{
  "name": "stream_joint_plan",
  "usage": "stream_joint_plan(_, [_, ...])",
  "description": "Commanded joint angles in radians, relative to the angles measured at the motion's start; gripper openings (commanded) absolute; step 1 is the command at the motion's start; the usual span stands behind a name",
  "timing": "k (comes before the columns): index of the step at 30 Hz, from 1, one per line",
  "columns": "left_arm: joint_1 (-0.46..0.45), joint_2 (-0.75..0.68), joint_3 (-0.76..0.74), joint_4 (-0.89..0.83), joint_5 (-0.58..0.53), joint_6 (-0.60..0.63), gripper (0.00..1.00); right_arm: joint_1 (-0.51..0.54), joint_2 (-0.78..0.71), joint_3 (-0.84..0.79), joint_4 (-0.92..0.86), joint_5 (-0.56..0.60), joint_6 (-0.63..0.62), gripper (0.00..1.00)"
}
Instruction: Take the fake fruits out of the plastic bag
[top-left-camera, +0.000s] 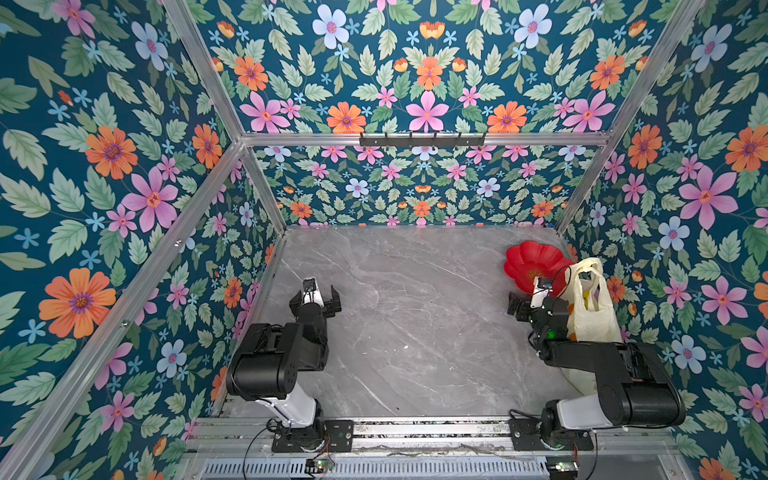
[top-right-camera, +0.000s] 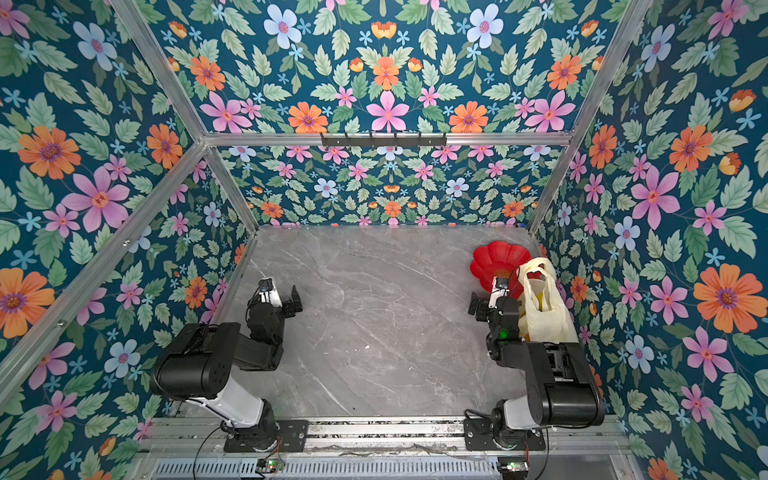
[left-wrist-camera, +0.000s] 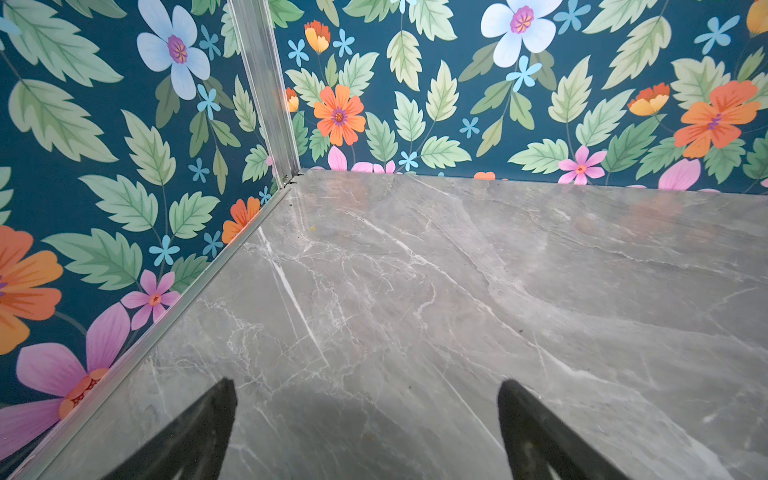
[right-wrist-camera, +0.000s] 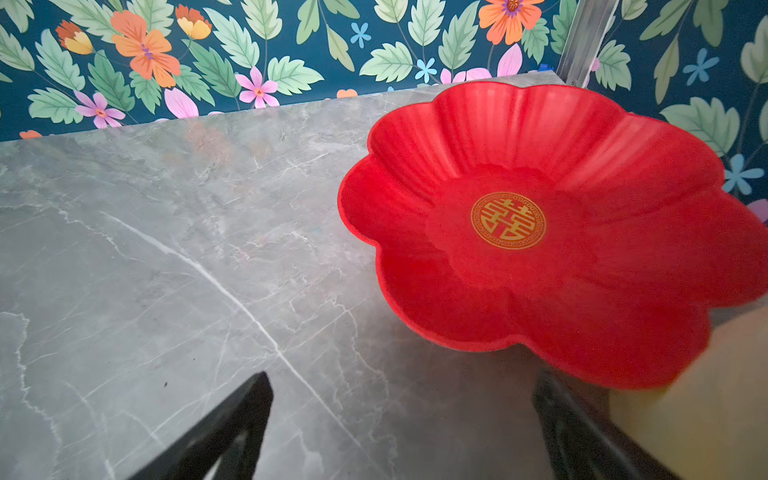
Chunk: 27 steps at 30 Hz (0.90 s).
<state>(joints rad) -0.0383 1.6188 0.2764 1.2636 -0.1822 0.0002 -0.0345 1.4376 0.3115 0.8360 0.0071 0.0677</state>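
The grey marble-patterned tabletop (top-left-camera: 415, 332) lay mostly bare, with everything gathered at its right edge near the floral wall. There the thin, translucent pale-yellow crinkly plastic bag (top-left-camera: 594, 320) stood upright with its two loop handles raised and its mouth partly open, right beside the right arm. In the right wrist view it was only a pale blur (right-wrist-camera: 706, 395) next to one finger.

Behind the bag sat the red flower-shaped plastic plate (right-wrist-camera: 498, 124), empty, with a gold emblem at its centre. In both top views the bag overlapped its near rim.

The left gripper (top-left-camera: 316, 301) hung over the left side of the table, well apart from the bag. Its jaws were spread wide with nothing between them, as the left wrist view (left-wrist-camera: 365, 388) confirmed. The right gripper (right-wrist-camera: 401, 380) was likewise spread and empty, low over the table just beside the bag and plate.

The small glossy fake fruits (top-left-camera: 586, 300) were inside the bag, and only a yellow piece showed through its mouth.

The bag was probably very light and limp, and likely to collapse or slide if pushed. A loop handle or the rim of the mouth looked like the best place to take hold, so that one gripper could keep it open. The fruits were probably light, hard and slippery, so each would be best pinched across its narrowest part.
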Motion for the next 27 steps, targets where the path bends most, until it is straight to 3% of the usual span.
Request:
stream_joint_plan(1, [0.002,-0.004,-0.005,0.02,0.008,-0.002,1.0,0.002,0.001,0.002,0.034,-0.005,-0.01,0.99])
stream_joint_plan(4, [-0.005,-0.039,-0.037,0.051,0.023,0.01,1.0,0.006,-0.035,-0.005,0.019,-0.058,-0.038,0.99])
stream_joint_plan(8, [-0.042,-0.169,-0.078,0.016,-0.036,0.032,1.0,0.035,-0.149,-0.002,-0.091,-0.061,-0.072,0.99])
stream_joint_plan(14, [-0.166,-0.455,-0.039,-0.274,-0.156,0.014,1.0,0.117,-0.448,0.048,-0.396,-0.069,-0.067,0.99])
stream_joint_plan(17, [-0.184,-0.586,-0.002,-0.417,-0.135,-0.138,1.0,0.121,-0.626,0.122,-0.596,-0.095,0.06,0.99])
stream_joint_plan(22, [-0.182,-0.762,0.067,-0.722,-0.183,-0.474,1.0,0.121,-0.837,0.322,-1.029,0.007,0.364,0.99])
stream_joint_plan(25, [-0.179,-0.844,0.099,-0.917,-0.238,-0.621,1.0,0.122,-0.868,0.446,-1.229,-0.067,0.405,0.99])
stream_joint_plan(27, [-0.174,-0.897,0.077,-0.92,-0.192,-0.619,1.0,0.121,-0.866,0.534,-1.337,-0.136,0.42,0.99])
